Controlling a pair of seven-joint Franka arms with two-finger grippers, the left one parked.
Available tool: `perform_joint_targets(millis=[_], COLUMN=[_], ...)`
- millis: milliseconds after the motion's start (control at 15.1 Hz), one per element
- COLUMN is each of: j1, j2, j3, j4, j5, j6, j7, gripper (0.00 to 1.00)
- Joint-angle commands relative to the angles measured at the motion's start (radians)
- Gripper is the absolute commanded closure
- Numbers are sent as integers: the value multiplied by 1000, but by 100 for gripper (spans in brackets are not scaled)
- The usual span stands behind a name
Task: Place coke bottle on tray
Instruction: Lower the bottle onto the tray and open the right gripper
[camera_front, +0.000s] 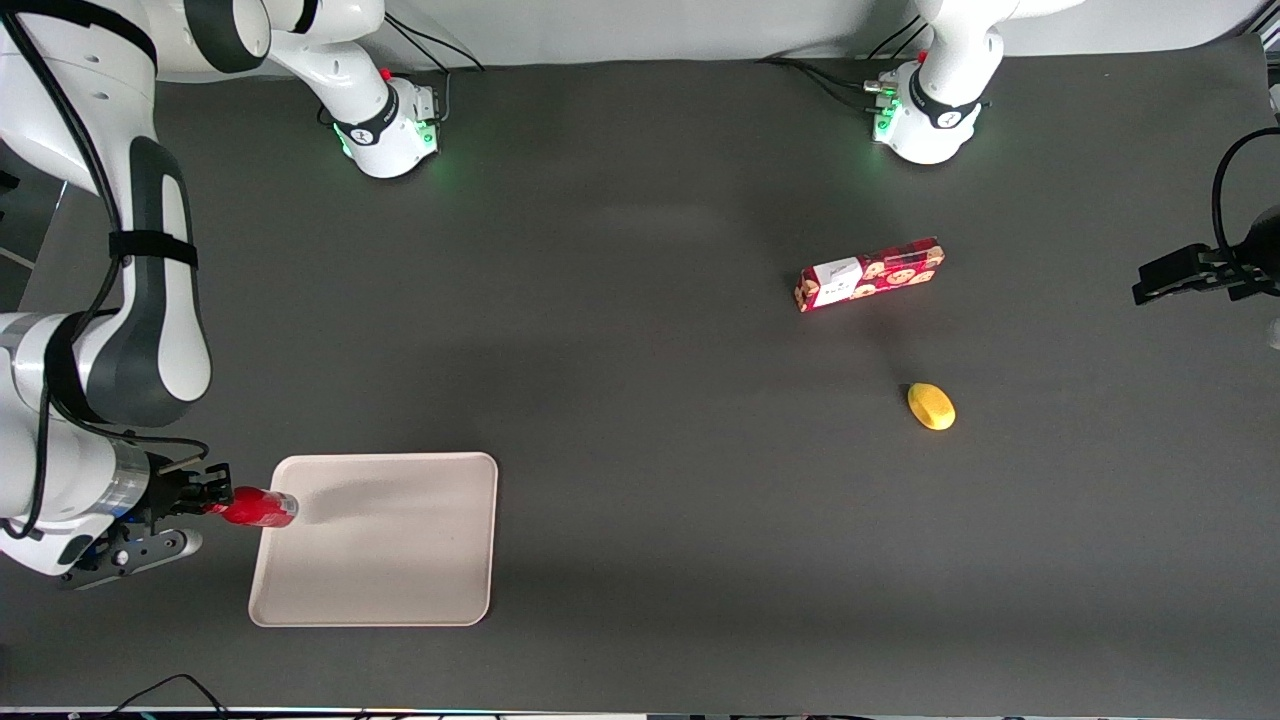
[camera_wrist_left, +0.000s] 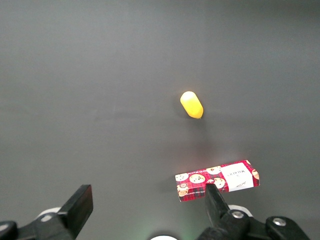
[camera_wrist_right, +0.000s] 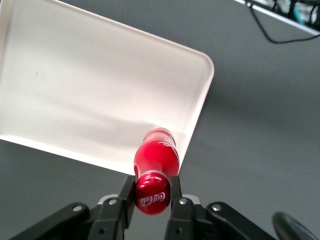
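The coke bottle (camera_front: 255, 507) is a small red bottle with white lettering, held tilted at the tray's edge toward the working arm's end. My right gripper (camera_front: 212, 495) is shut on its capped end. In the right wrist view the gripper (camera_wrist_right: 151, 194) clamps the bottle (camera_wrist_right: 156, 157) by the neck, its base pointing down over the rim of the tray (camera_wrist_right: 75, 90). The cream tray (camera_front: 390, 545) lies flat, near the front camera, with nothing else on it. Whether the bottle's base touches the tray I cannot tell.
A long red cookie box (camera_front: 868, 273) lies toward the parked arm's end of the table. A yellow lemon-like fruit (camera_front: 931, 406) lies nearer to the front camera than the box. Both show in the left wrist view, the box (camera_wrist_left: 217, 180) and the fruit (camera_wrist_left: 191, 104).
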Motion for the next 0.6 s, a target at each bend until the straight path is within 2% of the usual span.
perform_joint_targets(millis=[0, 132, 397, 529], j1=[-4, -2, -4, -2], j2=[20, 20, 27, 27], j3=[-33, -39, -39, -39], j4=[-8, -48, -59, -82], j5=[40, 42, 45, 69], j6=[40, 96, 116, 146], j7=[-22, -22, -19, -13], gripper=[90, 90, 88, 86])
